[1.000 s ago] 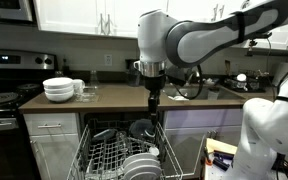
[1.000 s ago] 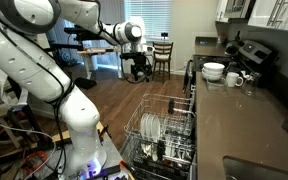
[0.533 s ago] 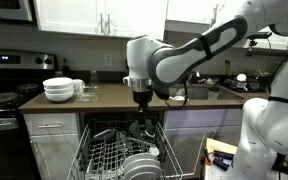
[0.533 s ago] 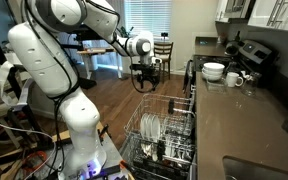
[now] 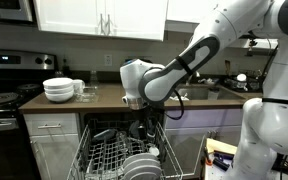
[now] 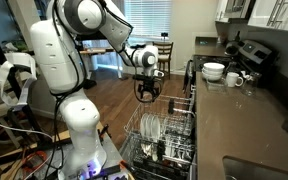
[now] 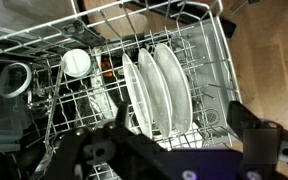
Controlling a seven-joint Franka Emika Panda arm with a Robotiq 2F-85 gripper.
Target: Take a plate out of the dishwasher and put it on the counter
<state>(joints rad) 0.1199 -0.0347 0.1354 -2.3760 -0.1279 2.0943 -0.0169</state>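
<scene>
A Franka arm [image 5: 179, 72] hovers over the open dishwasher [image 5: 104, 155] in a home kitchen, jaws spread wide and holding nothing, while the plate [image 7: 167, 85] stands on edge among others in the wire rack [image 7: 54, 60] just beneath them, untouched.

The hand [image 7: 174, 150] is blurred and cut off at the bottom edge
</scene>
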